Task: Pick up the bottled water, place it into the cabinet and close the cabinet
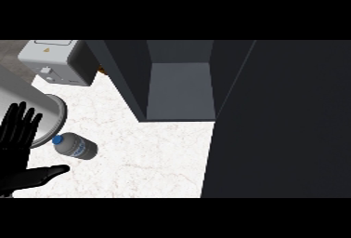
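Lying beside the bottled water (74, 145), the left hand (17, 153) spreads empty fingers (24, 121); cabinet (182, 88) open.

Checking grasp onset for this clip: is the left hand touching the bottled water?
Apart. In the head view, bare counter shows between the open left hand and the bottled water; its fingers point up, not round it.

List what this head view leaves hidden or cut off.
- Right hand: not in the head view at all.
- Left hand: wrist and forearm cut off by the left edge.
- Cabinet: its open door fills the view's right side, hiding the counter behind it.
- Bottled water: label too small to read.
- Grey round object: partly behind the left hand.
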You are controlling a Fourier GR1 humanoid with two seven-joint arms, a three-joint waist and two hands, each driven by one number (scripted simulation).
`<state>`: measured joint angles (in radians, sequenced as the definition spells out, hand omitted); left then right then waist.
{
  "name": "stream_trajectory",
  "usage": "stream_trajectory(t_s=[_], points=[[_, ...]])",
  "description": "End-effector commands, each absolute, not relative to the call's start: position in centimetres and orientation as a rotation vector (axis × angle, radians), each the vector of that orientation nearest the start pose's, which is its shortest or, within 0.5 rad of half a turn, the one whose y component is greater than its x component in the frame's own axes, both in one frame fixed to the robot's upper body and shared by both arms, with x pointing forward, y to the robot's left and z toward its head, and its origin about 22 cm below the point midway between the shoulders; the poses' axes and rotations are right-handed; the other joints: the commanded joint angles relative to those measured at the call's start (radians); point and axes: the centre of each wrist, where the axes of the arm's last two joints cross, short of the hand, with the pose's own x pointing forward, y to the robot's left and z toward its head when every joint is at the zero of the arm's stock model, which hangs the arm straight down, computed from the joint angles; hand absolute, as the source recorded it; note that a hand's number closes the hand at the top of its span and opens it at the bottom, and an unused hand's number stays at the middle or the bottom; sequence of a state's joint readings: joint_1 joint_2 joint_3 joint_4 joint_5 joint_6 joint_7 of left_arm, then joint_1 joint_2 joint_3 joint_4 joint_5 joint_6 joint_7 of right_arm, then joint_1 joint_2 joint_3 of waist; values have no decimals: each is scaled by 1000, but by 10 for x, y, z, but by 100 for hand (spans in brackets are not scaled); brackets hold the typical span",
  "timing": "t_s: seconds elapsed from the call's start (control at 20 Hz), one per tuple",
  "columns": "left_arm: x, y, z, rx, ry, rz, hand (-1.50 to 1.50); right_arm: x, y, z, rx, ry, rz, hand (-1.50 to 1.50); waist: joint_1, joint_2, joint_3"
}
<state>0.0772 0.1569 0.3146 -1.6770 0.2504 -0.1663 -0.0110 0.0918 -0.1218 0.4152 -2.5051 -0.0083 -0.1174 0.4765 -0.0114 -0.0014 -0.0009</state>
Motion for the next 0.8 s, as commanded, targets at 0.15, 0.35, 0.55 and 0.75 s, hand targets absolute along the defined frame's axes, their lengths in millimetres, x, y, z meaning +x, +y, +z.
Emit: stream_trajectory(t_s=[0.15,0.35,0.55,0.75], points=[[227,348,-18,78,-1674,194,-150,96,-182,204,289,-1955,178,-150,-3,0,-1],[202,346,-49,90,-1658,161,-150,96,-184,213,294,-1957,188,-150,5,-1,-1],[234,353,-61,107,-1635,198,-150,100,-187,210,298,-1959,234,-150,0,1,0],[219,344,-86,106,-1620,208,-150,89,-188,213,288,-1958,205,-150,-1,-1,0]])
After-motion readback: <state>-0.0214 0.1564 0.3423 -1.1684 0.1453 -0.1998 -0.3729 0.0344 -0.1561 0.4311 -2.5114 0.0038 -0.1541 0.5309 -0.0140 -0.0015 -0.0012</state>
